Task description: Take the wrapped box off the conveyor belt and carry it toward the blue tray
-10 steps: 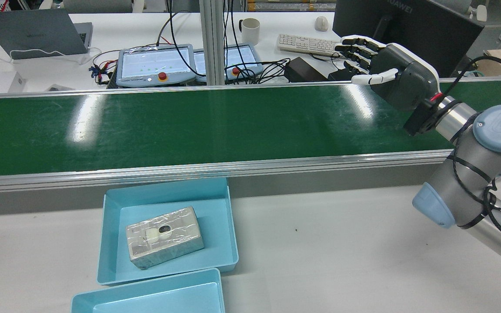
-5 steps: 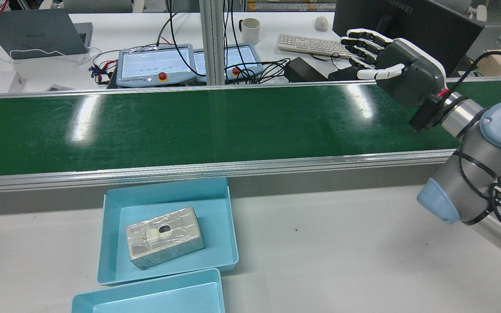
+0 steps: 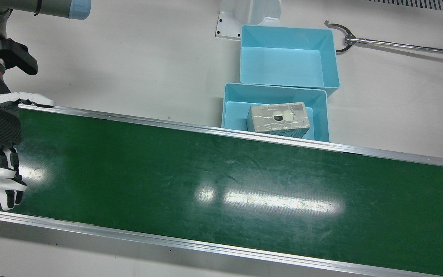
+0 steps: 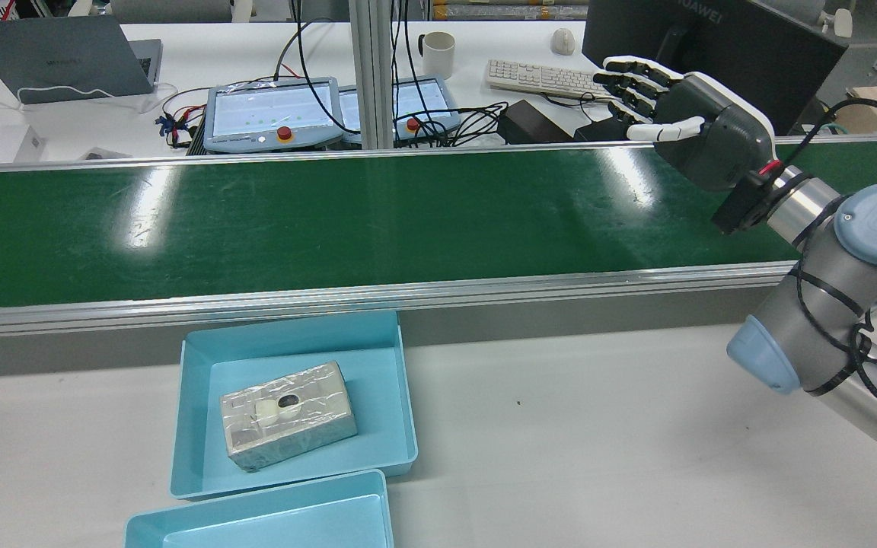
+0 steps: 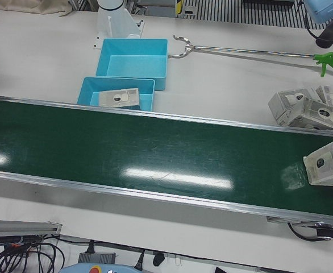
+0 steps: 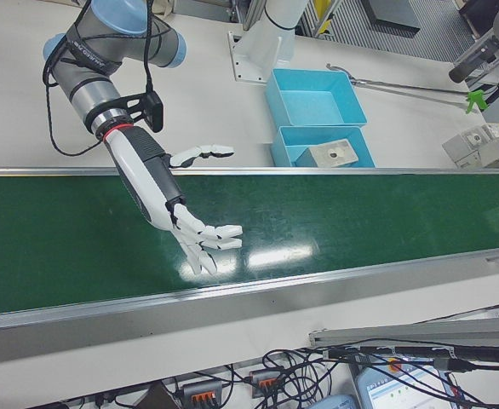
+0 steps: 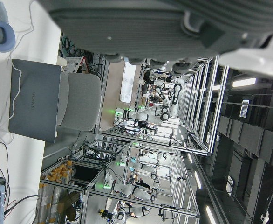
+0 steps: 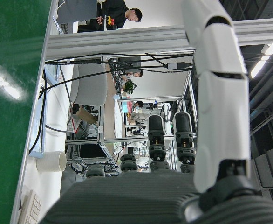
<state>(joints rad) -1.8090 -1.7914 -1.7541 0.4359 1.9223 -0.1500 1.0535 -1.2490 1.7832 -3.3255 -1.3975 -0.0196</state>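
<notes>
My right hand (image 6: 200, 239) hangs empty, fingers spread, over the green conveyor belt (image 6: 318, 221); the foil-wrapped rectangular box (image 4: 287, 415) lies in the light blue plastic tray (image 4: 195, 411) at eight o'clock of it in the rear view. My left hand is open and empty.

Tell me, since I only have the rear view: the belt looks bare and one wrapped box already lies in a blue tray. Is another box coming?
Observer: Yes. The left-front view shows a wrapped box on the conveyor belt, at its end on the robot's left side.
Operator: Any more waiting?
Observer: Several more wrapped boxes sit on the table beside that end, off the belt.
Operator: Anything else near the trays?
Observer: A long-handled grabber lies on the table beside the empty blue tray.
</notes>
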